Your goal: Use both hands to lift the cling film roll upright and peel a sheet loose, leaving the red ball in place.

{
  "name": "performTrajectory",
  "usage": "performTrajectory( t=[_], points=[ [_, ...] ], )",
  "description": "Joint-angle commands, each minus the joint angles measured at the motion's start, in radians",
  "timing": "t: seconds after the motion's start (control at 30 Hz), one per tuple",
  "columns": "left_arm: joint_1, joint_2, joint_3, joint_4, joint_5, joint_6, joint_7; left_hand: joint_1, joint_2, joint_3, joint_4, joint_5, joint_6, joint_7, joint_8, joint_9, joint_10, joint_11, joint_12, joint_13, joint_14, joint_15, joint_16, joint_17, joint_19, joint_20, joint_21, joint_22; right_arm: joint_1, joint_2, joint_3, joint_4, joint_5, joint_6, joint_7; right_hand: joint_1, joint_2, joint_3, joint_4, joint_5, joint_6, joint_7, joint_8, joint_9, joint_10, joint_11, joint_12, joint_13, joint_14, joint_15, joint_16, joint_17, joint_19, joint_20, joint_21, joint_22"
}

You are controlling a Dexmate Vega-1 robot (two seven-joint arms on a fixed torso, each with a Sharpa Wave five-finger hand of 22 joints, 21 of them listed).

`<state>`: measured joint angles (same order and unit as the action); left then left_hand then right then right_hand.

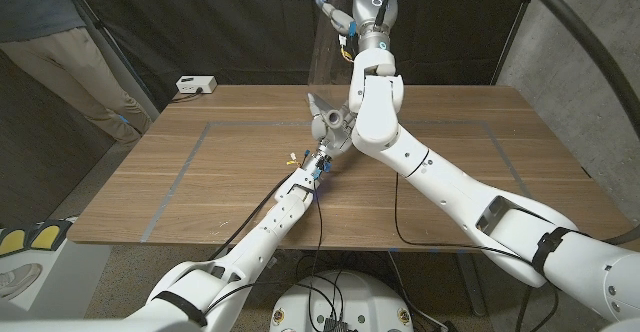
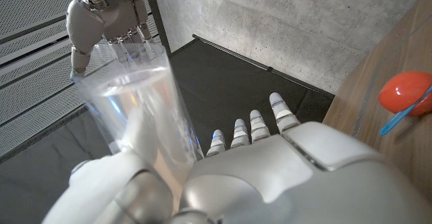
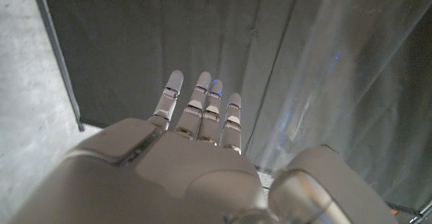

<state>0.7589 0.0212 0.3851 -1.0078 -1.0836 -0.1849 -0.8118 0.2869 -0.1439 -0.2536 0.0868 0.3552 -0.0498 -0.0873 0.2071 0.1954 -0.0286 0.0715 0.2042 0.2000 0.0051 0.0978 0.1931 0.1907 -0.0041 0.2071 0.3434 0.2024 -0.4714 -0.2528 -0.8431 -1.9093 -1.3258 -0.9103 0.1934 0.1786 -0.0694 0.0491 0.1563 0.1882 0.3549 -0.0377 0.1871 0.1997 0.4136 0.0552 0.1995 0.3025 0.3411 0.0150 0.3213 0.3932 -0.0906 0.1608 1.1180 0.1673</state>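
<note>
The peel looks well advanced. In the head view the cling film roll (image 1: 330,124) is held just above the middle of the bench (image 1: 200,172), in the left hand (image 1: 322,137), whose fingers are extended; whether the roll stands fully upright cannot be told, since the right forearm crosses in front of it. From the roll a clear sheet (image 1: 330,47) is drawn upward toward twelve o'clock, its upper edge near the right hand (image 1: 365,7), which is raised high above the far edge of the bench.

The left wrist view confirms this: the sheet (image 2: 138,96) is running loosely between the two hands, and the right hand (image 2: 101,18) is seen part open at its far end. In the right wrist view the film (image 3: 337,82) hangs as a wrinkled translucent curtain just beside the right hand's fingers (image 3: 202,106), which are extended there.

The red ball (image 2: 403,92) is seen in the left wrist view resting on the wood, well apart from both hands and apparently undisturbed.

What is left, by judgement, is little: the sheet is loose along its length but appears not yet separated from the roll.
</note>
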Motion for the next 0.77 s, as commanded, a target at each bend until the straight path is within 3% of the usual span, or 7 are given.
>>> performTrajectory(
  t=[0.03, 0.27, 0.57, 0.77],
  points=[
    [0.009, 0.028, 0.003, -0.023, -0.015, 0.029, -0.023, 0.007, 0.007, -0.01, 0.001, 0.008, 0.005, 0.0, 0.003, 0.0, 0.003, 0.004, 0.01, 0.001, 0.003, 0.002, 0.009, 0.003, -0.004, 0.005, -0.001, 0.003, -0.122, -0.019, 0.193, -0.138, 0.48, 0.231, -0.168, -0.032, 0.0, -0.016, 0.007, 0.012, 0.021, 0.005, 0.011, 0.0, 0.015, 0.011, 0.012, -0.007, 0.011, 0.019, -0.004, -0.008, -0.014, 0.006, -0.014, 0.004],
    [0.019, 0.052, 0.002, -0.048, -0.021, 0.047, -0.031, 0.008, 0.009, -0.011, 0.001, 0.009, 0.006, -0.001, 0.004, 0.0, 0.003, 0.004, 0.01, 0.0, 0.004, 0.003, 0.009, 0.003, -0.004, 0.005, -0.001, 0.003, -0.115, -0.035, 0.145, -0.179, 0.511, 0.151, -0.236, -0.057, 0.005, -0.025, 0.008, 0.017, 0.037, 0.007, 0.016, -0.001, 0.034, 0.008, 0.021, -0.017, 0.025, 0.015, -0.006, -0.018, -0.01, 0.007, -0.026, 0.004],
    [0.01, 0.072, 0.004, -0.029, -0.034, 0.082, -0.069, 0.008, 0.012, -0.014, 0.002, 0.011, 0.008, -0.002, 0.003, -0.001, 0.002, 0.004, 0.009, 0.0, 0.004, -0.001, 0.009, 0.003, -0.004, 0.005, -0.002, 0.003, -0.111, -0.02, 0.019, -0.211, 0.426, -0.019, -0.312, -0.061, 0.019, -0.023, 0.004, 0.022, 0.052, 0.012, 0.021, -0.002, 0.048, 0.009, 0.027, -0.025, 0.033, 0.01, -0.009, -0.028, -0.007, 0.007, -0.036, 0.004],
    [0.016, 0.089, 0.001, -0.02, -0.036, 0.109, -0.059, 0.008, 0.014, -0.016, 0.002, 0.013, 0.009, -0.004, 0.003, -0.001, 0.005, 0.003, 0.01, 0.0, 0.007, -0.002, 0.01, 0.003, -0.005, 0.005, -0.003, 0.004, -0.137, -0.006, -0.004, -0.191, 0.432, 0.003, -0.432, -0.058, 0.036, -0.017, -0.004, 0.025, 0.056, 0.011, 0.02, -0.003, 0.067, -0.002, 0.035, -0.034, 0.061, -0.005, -0.005, -0.04, 0.012, 0.004, -0.044, 0.004]
  ],
)
